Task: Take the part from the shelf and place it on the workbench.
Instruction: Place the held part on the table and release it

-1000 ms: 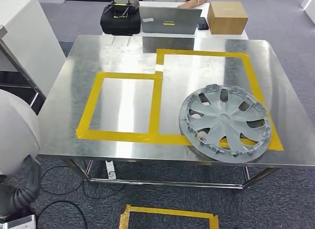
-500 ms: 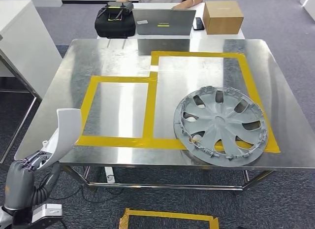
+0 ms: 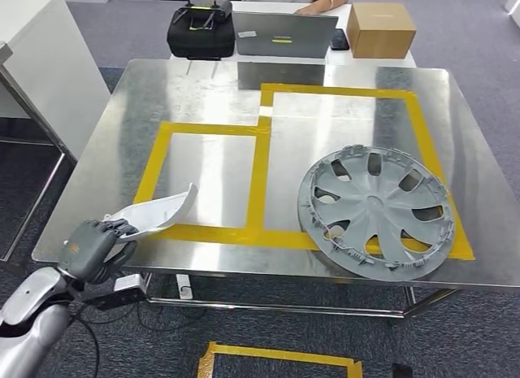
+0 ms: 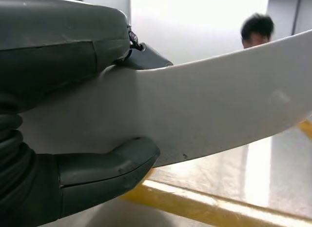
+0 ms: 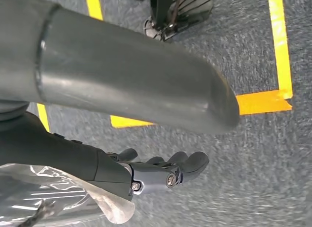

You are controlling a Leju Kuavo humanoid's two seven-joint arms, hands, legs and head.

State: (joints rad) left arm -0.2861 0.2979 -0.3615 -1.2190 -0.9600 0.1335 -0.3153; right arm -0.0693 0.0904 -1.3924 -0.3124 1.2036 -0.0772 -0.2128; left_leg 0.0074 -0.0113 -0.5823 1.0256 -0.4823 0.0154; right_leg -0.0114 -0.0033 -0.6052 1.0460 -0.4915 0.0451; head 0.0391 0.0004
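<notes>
A white curved part [image 3: 161, 211] hangs almost flat just over the front left of the steel workbench [image 3: 184, 93], its far tip above the smaller yellow-taped rectangle [image 3: 257, 175]. My left hand [image 3: 92, 246] grips its near end, off the table's front edge. In the left wrist view the thumb and fingers of the left hand [image 4: 92, 173] clamp the white part [image 4: 221, 105] from both sides. My right hand [image 5: 162, 171] hangs beside my body over the carpet, fingers loosely extended and holding nothing.
A grey wheel cover [image 3: 375, 211] lies on the front right of the bench, overlapping the larger taped rectangle. Beyond the bench are a black bag [image 3: 201, 30], a laptop [image 3: 283, 34], a cardboard box [image 3: 380, 30] and a seated person. A white cabinet [image 3: 43, 61] stands left.
My left hand has risen and moved forward, tipping the white part from upright beside the table's front left corner to nearly flat over the front left. The view has shifted slightly.
</notes>
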